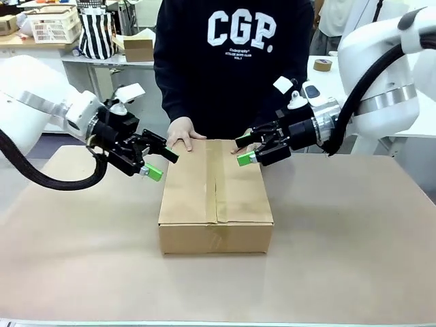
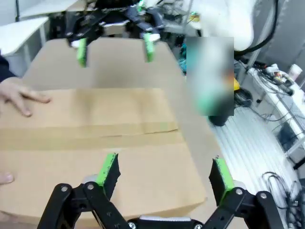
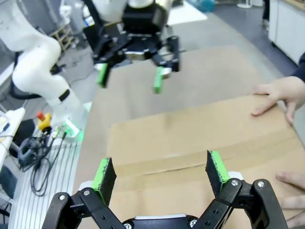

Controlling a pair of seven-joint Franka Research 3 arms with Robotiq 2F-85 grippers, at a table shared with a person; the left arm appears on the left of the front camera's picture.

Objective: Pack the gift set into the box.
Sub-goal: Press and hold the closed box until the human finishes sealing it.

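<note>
box (image 1: 216, 191) centred on table (image 1: 354, 259), top flaps folded shut along 1 seam, contents hidden | left gripper (image 1: 162, 164) spread, gripping nothing, beside box's far-left corner | right gripper (image 1: 242, 150) spread, gripping nothing, at far-right corner | person's hand (image 1: 182, 133) flat on box top's far edge | 2nd hand (image 3: 291, 180) largely hidden behind right gripper in front view

front cam: fixed, robot's side, btwn arms; faces across table (image 1: 354, 272) twd person (image 1: 231, 61); mid range, whole box (image 1: 215, 191) in frame.
left wrist cam: close over box, looks across it at right gripper (image 2: 115, 50).
right wrist cam: close, opposite way, at left gripper (image 3: 129, 78).
shared: box top + person's hand (image 1: 182, 133), all three views.
</note>
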